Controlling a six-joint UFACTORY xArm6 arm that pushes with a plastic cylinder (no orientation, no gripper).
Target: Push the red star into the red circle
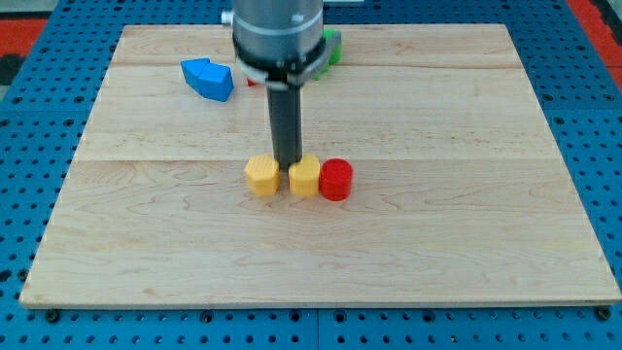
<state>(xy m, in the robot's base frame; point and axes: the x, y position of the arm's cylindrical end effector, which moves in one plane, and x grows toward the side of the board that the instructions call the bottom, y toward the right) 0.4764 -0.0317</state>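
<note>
The red circle (pixel 336 180) is a short red cylinder near the board's middle, touching a yellow block (pixel 304 179) on its left. Another yellow block (pixel 261 176) sits a little further left. My tip (pixel 288 163) is down between the two yellow blocks, just behind them. A small bit of red (pixel 252 82) shows at the view's top, behind the arm's grey body; it may be the red star, mostly hidden.
A blue block (pixel 208 78) lies at the top left of the wooden board (pixel 466 243). A green block (pixel 332 47) peeks out from behind the arm at the top. Blue pegboard surrounds the board.
</note>
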